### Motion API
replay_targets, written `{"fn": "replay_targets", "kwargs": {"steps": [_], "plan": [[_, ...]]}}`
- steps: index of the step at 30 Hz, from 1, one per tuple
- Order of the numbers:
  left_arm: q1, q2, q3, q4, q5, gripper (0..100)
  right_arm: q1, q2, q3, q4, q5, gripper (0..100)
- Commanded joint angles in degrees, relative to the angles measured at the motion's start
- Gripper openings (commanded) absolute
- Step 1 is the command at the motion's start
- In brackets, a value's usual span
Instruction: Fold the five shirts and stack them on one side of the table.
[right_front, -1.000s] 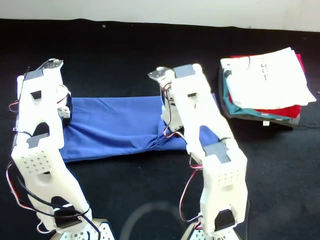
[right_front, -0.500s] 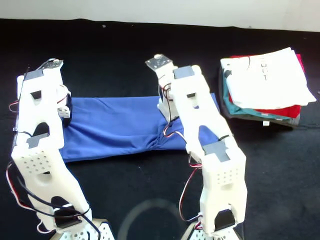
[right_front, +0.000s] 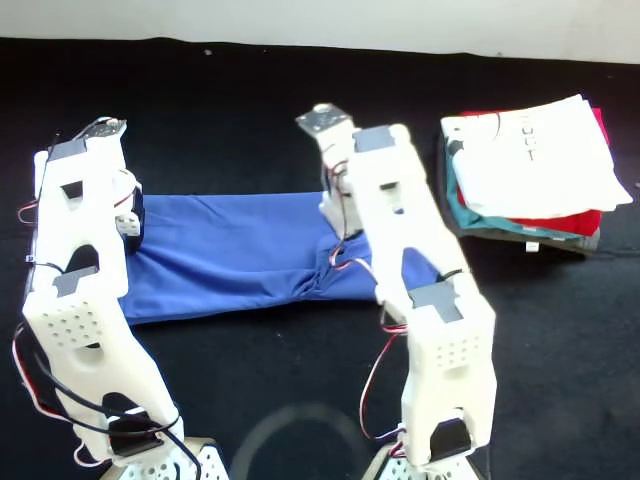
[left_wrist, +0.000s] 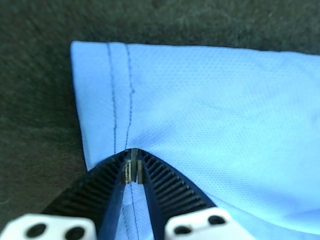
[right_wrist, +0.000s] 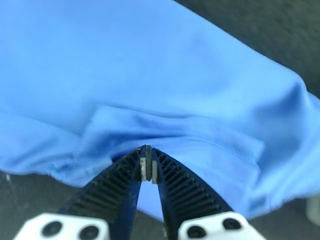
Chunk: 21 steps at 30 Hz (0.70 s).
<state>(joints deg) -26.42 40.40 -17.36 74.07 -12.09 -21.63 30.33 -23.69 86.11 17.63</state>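
High view shows the blue shirt (right_front: 230, 255) lying as a long folded band across the middle of the black table (right_front: 200, 100), running from 9 o'clock to about 3 o'clock. The stack of folded shirts (right_front: 530, 170), with a white one on top, sits well apart at 2 o'clock. The step in hand looks like smoothing the puckered cloth with the shut right gripper. To do it well, the left gripper should stay down on its end, keeping the cloth in place while the right one sweeps the puckers near 3 o'clock flat. In the left wrist view, the left gripper (left_wrist: 133, 172) is closed tight on the stitched hem at the 9 o'clock end. In the right wrist view, the right gripper (right_wrist: 148, 170) is likewise shut, but empty, above a gathered ridge of the shirt.
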Motion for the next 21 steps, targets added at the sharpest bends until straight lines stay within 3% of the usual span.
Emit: {"fn": "replay_targets", "kwargs": {"steps": [1,8,21], "plan": [[-1.27,0.66,-1.36,-0.53,0.26,1,1.36,-2.24,-3.65,4.44,0.18,0.5],[-1.27,0.66,-1.36,-0.53,0.26,1,-2.95,-1.36,-1.10,8.48,0.26,0.5],[-1.27,0.66,-1.36,-0.53,0.26,1,-6.37,6.99,-0.48,-1.54,0.18,0.5]]}}
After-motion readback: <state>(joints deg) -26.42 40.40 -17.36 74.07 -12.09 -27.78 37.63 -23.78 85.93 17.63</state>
